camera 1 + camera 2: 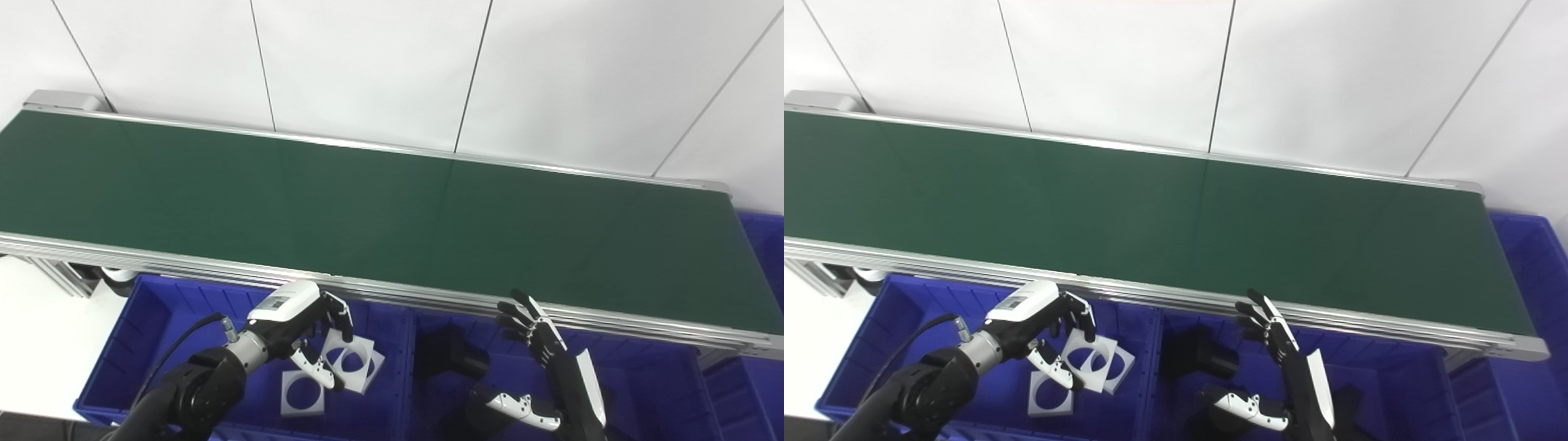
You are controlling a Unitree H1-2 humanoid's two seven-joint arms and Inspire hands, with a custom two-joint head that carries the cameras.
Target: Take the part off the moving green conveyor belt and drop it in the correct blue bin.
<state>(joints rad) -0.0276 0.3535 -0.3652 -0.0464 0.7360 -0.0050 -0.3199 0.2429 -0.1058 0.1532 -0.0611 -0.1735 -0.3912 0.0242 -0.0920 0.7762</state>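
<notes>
1. A white square part with a round hole [343,354] is sitting between the fingers [339,313] and thumb of the left hand [298,327], which is grasping it, tilted, above the left blue bin [147,318].
2. Two more white square parts with round holes are lying on the floor of this bin: one [302,392] is directly below the left hand, and the other [367,367] is partly hiding under the held part.
3. The green conveyor belt [392,208] is running just behind the left blue bin, and its surface is carrying no part.
4. The middle blue bin [649,373] is standing just to the right of the left blue bin, and black parts [450,355] are lying inside it.
5. The right hand [533,334] is hanging over the middle blue bin with fingers spread and holding nothing.
6. Another blue bin [762,236] is standing at the right end of the belt.
</notes>
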